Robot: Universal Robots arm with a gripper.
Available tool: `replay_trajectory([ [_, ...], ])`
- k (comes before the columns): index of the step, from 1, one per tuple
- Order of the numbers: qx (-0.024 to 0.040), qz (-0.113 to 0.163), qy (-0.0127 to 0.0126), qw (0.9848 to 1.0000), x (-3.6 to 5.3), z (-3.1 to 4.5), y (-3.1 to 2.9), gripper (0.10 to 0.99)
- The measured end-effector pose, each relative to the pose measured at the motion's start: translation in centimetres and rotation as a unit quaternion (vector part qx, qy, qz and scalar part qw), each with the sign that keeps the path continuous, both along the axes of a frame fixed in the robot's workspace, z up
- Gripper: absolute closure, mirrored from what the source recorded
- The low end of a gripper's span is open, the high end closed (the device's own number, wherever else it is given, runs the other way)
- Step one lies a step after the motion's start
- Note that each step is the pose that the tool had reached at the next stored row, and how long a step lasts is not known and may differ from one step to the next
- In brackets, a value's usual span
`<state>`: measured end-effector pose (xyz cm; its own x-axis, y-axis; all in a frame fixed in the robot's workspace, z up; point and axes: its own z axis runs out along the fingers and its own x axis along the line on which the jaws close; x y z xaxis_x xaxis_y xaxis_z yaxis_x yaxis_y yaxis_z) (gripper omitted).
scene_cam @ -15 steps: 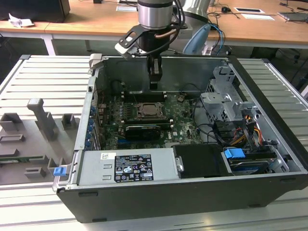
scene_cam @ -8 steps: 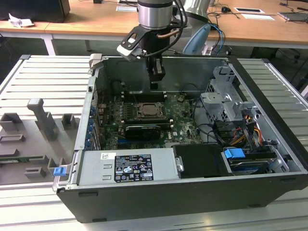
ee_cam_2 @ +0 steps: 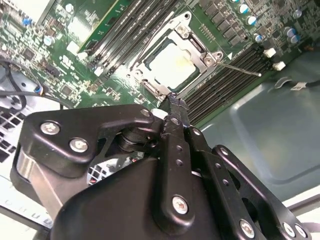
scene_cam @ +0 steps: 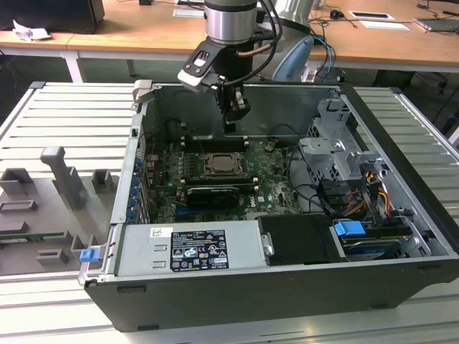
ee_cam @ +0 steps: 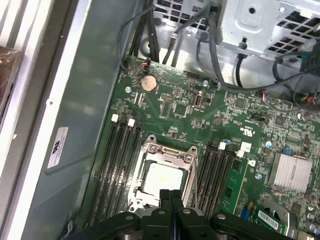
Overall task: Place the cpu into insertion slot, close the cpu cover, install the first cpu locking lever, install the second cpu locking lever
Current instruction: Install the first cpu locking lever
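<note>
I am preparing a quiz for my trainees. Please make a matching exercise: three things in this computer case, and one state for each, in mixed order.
1. cpu
2. cpu cover
3. end effector

A. shut, holding nothing
B. silver frame, lying flat
C. pale square, seen through the cut-out

Pairs: 1-C, 2-B, 3-A

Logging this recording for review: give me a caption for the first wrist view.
Shut pincer close to the cpu, framed by the lowered cpu cover, between memory slots on the motherboard.

Arm (scene_cam: pixel 231 21) upright, claw (scene_cam: pixel 230 126) pointing down, fingers (ee_cam: pixel 164 202) pressed together.
</note>
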<state>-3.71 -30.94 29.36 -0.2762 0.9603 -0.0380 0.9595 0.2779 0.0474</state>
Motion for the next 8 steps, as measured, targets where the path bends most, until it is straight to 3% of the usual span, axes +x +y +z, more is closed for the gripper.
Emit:
replay_trajectory([
  [8,0.0000,0.047,0.0000,0.9989,0.00,0.00,0.00,0.980],
])
